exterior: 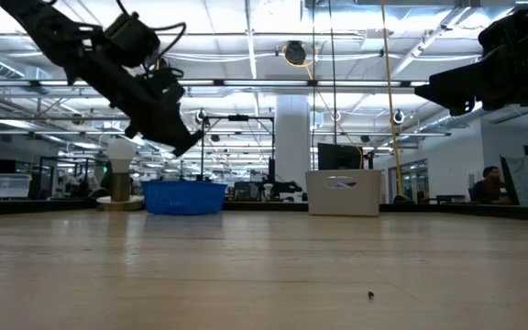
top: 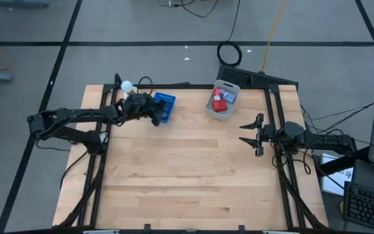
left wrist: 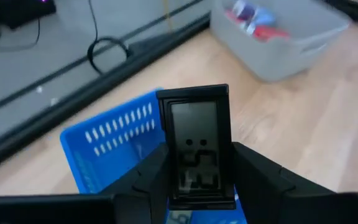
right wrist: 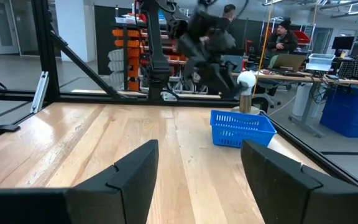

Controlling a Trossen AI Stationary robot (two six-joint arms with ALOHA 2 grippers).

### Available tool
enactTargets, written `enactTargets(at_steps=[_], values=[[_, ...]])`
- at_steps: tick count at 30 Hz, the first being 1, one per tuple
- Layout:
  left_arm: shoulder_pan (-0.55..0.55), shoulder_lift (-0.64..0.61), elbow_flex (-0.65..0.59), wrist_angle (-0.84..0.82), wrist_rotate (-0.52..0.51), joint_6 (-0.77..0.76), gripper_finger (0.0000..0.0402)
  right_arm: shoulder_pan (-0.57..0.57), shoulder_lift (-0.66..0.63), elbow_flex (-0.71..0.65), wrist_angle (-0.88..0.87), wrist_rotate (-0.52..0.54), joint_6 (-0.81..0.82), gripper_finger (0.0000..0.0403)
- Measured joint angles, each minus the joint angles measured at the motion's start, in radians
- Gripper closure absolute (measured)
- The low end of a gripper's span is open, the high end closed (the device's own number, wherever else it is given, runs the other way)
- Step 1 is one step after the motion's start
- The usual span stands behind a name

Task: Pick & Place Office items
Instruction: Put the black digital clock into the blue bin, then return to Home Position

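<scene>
High view is showing one blue basket [top: 165, 107] and one grey bin [top: 222, 100] along the bench's far edge, office items [top: 220, 101] lying in the bin. My left claw [left wrist: 196, 180] is gripping a dark rectangle [left wrist: 194, 140] above the basket, seen only from my left wrist. My right claw [top: 254, 134] is hanging wide open near the right edge.

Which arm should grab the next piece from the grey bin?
Right, probably. The right gripper is open and empty near the grey bin. The left gripper is busy: it is over the blue basket, shut on a dark rectangle.
</scene>
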Motion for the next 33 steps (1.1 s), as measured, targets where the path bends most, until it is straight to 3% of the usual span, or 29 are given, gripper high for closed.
enactTargets(at_steps=[5,12,21,33], values=[[0.019,0.098,0.000,0.001,0.002,-0.029,0.0264,0.000,0.000,0.000,0.000,0.000,0.000,0.0181],[0.020,0.198,0.000,0.007,-0.038,-0.049,0.0238,0.000,0.000,0.000,0.000,0.000,0.000,0.0181],[0.020,0.203,0.000,0.012,-0.039,-0.048,0.0258,0.000,0.000,0.000,0.000,0.000,0.000,0.0181],[0.020,0.203,0.000,0.012,-0.040,-0.044,0.0217,0.000,0.000,0.000,0.000,0.000,0.000,0.0181]])
